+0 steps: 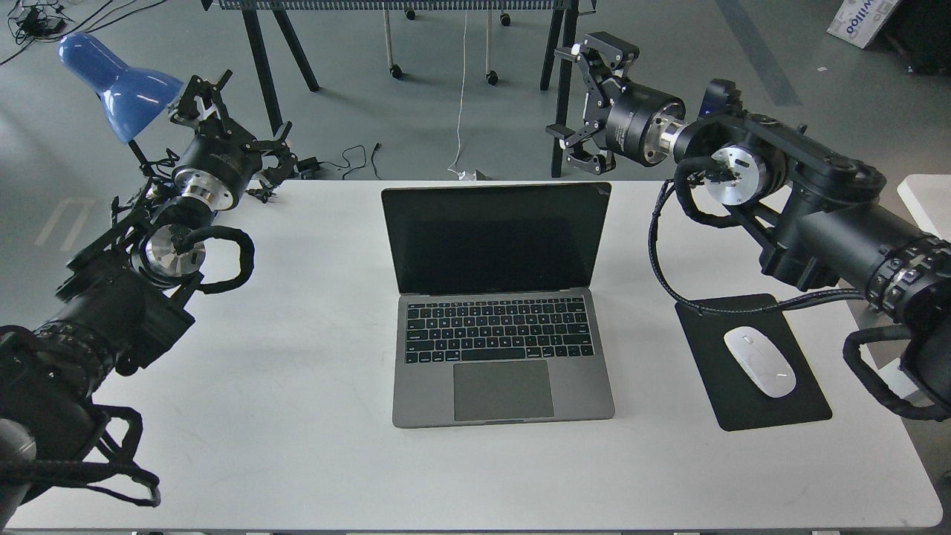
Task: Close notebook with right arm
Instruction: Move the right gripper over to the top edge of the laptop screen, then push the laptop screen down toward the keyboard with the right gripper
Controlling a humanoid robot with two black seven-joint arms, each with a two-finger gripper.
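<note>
A grey laptop (499, 312) stands open in the middle of the white table (297, 386). Its dark screen (496, 236) is upright and faces me. My right gripper (576, 108) is open and empty. It hovers above and just behind the screen's top right corner, pointing left, apart from the lid. My left gripper (232, 122) is open and empty at the table's far left corner, beside a blue lamp.
A blue desk lamp (111, 82) stands at the far left. A black mouse pad (750, 362) with a white mouse (759, 362) lies right of the laptop, under my right arm. Dark table legs (559, 96) stand behind the table.
</note>
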